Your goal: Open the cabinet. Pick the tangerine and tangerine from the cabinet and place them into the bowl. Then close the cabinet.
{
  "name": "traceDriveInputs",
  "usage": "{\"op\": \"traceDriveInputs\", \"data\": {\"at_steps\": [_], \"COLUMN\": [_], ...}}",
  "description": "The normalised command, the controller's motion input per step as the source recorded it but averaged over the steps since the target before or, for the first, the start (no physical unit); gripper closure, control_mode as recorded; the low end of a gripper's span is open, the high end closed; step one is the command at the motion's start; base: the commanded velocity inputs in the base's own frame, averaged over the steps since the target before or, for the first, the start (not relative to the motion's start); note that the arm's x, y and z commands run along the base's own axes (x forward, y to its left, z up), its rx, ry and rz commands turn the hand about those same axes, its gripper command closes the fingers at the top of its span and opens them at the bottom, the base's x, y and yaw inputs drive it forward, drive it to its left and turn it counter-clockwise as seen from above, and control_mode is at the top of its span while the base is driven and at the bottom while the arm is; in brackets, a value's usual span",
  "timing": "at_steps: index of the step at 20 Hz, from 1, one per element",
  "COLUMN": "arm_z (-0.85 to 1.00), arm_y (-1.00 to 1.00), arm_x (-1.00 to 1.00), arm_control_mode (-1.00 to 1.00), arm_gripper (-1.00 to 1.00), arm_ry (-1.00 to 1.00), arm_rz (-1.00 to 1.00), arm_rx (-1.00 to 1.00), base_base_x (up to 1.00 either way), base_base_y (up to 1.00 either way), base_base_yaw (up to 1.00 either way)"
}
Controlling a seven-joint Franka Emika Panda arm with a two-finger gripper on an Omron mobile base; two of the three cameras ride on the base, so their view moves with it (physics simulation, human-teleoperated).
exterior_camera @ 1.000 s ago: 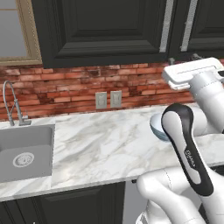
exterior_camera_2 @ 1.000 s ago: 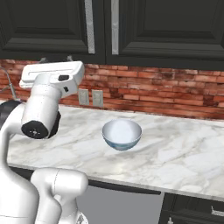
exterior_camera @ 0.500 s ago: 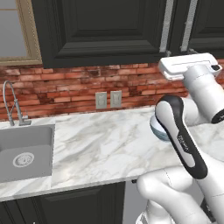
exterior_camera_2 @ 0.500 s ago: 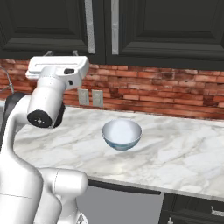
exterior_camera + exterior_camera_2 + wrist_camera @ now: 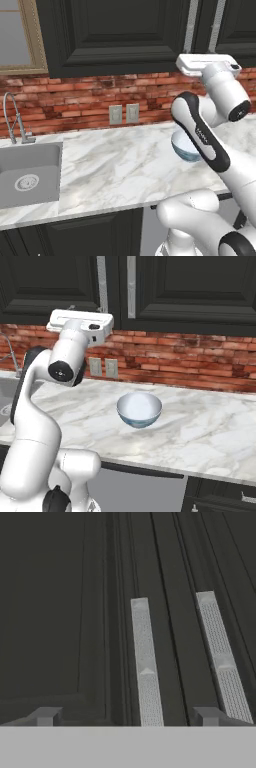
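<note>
The arm is raised with its elbow bent above the desk [image 5: 210, 431] and its hand held level just under the bottom edge of the cabinet [image 5: 190, 286], pointing at the doors. The claw [image 5: 127, 717] has its two tips set wide apart with nothing between them; they frame the lower end of the left silver bar handle [image 5: 145, 662], while the right handle [image 5: 220, 657] runs just outside the right tip. From the base the hand appears as a flat white block directly below those handles [image 5: 131, 283], close to the doors; whether it touches them cannot be told.

The cabinet doors are shut, so the tangerines cannot be seen. The bowl [image 5: 139, 409] stands on the marble desk below the cabinet, in front of the brick wall [image 5: 200, 363], white inside and pale blue outside.

The right base view gives the bowl whole. In the left base view the arm's dark-banded forearm crosses in front of the bowl [image 5: 184, 148], hiding much of it. The left base view also takes in a sink [image 5: 27, 177] with a curved faucet [image 5: 12, 117] well to the left of the cabinet, and a window frame [image 5: 30, 40] beside it. Two wall outlets [image 5: 124, 113] sit on the brick under the cabinet.
</note>
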Motion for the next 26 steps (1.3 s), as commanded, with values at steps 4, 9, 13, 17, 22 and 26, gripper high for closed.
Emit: {"op": "traceDriveInputs", "data": {"at_steps": [4, 9, 13, 17, 22, 26], "arm_z": [0.0, 0.0, 0.0, 0.0, -0.07, -0.3], "arm_y": [-0.19, 0.0, -0.07, -0.17, -0.1, 0.0], "arm_x": [0.53, 0.67, 0.79, 0.82, 0.97, 1.0], "arm_control_mode": [-1.0, -1.0, -1.0, -1.0, -1.0, -1.0], "arm_gripper": [-1.0, -1.0, -1.0, -1.0, -1.0, 1.0], "arm_ry": [0.02, 0.06, 0.1, 0.08, 0.08, 0.1], "arm_rz": [0.0, 0.0, 0.0, 0.0, 0.0, 0.0], "arm_rx": [0.05, 0.0, 0.0, 0.01, 0.0, 0.0], "base_base_x": [0.0, 0.0, 0.0, 0.0, 0.0, 0.0], "base_base_y": [0.0, 0.0, 0.0, 0.0, 0.0, 0.0], "base_base_yaw": [0.0, 0.0, 0.0, 0.0, 0.0, 0.0]}}
